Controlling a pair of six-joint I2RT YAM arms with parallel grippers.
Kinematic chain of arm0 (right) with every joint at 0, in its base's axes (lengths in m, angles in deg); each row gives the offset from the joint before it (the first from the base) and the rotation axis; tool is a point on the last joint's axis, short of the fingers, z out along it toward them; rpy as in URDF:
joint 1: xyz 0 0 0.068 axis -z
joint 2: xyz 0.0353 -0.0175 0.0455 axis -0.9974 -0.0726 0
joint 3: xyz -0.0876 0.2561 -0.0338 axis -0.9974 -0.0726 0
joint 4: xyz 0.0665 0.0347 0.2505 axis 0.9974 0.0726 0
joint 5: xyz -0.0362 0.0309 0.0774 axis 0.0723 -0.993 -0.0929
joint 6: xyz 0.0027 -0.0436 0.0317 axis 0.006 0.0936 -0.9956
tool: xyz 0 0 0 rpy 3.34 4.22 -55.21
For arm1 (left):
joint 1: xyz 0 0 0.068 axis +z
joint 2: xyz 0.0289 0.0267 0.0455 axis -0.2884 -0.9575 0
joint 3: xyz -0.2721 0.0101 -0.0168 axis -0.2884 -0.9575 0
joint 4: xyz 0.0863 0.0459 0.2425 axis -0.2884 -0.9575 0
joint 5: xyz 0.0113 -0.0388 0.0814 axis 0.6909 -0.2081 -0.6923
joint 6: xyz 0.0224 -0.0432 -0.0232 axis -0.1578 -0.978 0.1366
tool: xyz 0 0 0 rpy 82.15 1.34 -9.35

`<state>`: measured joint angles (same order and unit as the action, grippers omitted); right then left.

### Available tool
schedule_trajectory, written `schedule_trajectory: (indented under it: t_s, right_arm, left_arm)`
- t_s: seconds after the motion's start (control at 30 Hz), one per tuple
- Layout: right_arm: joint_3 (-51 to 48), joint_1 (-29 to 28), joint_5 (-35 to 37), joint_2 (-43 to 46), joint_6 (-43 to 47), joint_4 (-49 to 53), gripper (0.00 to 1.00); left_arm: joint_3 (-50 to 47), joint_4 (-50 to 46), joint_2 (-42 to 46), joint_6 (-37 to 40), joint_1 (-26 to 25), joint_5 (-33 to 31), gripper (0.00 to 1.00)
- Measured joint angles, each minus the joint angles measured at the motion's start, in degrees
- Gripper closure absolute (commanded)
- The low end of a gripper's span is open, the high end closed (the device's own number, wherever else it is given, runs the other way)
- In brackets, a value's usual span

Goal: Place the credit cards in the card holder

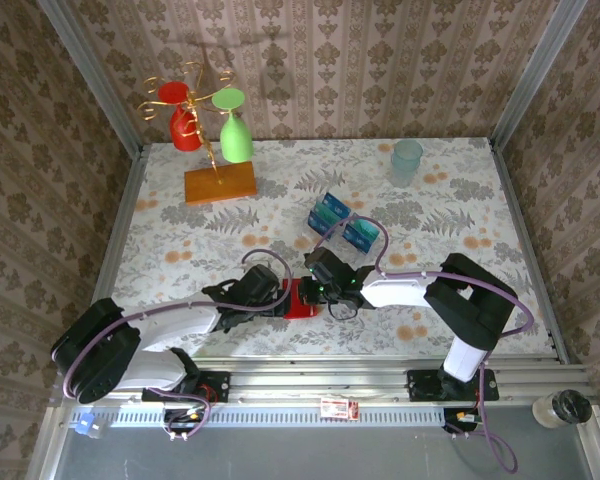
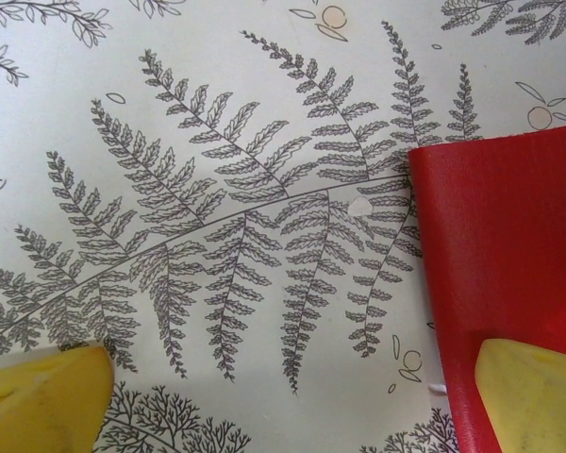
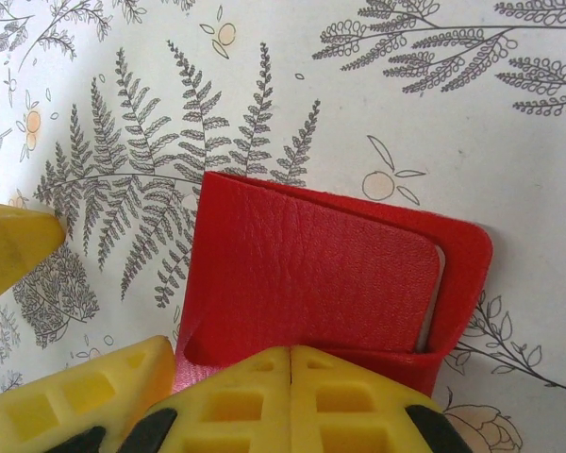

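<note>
Overhead, wallet sits between left gripper and right gripper; cards beyond, nearer right arm. Left wrist: fingers spread wide, gripping nothing, one over wallet's edge. Right wrist: fingers pressed together at wallet's near edge.

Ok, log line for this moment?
left gripper: open, one finger over wallet | right gripper: shut on wallet edge | cards: apart, not yet in

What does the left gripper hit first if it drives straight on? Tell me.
Likely the table between the left gripper's open fingers, while one finger lands on the red card holder's edge; depth is unclear.
</note>
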<state>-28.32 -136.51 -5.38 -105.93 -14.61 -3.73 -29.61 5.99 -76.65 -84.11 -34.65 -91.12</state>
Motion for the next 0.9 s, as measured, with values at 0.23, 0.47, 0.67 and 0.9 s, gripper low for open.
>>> schedule_trajectory:
  t_s: [0.23, 0.47, 0.67, 0.9]
  right_arm:
    - [1.3, 0.0, -0.4, 0.0, 0.2, 2.5, 1.0]
    - [1.3, 2.3, -4.0, 0.6, -0.1, 3.0, 1.0]
    - [0.4, 4.8, -7.8, 1.6, -1.4, 2.7, 1.0]
    - [-0.3, 5.1, -9.2, 1.6, -1.7, 2.0, 1.0]
  left_arm:
    - [-0.4, 0.9, -0.5, 0.4, -1.2, -1.6, 0.0]
    - [-0.3, 1.6, -1.6, 0.4, -2.2, -3.3, 0.0]
    - [-0.2, 1.9, -2.3, 0.4, -2.6, -4.0, 0.0]
    - [-0.2, 2.1, -2.6, 0.4, -2.9, -4.4, 0.0]
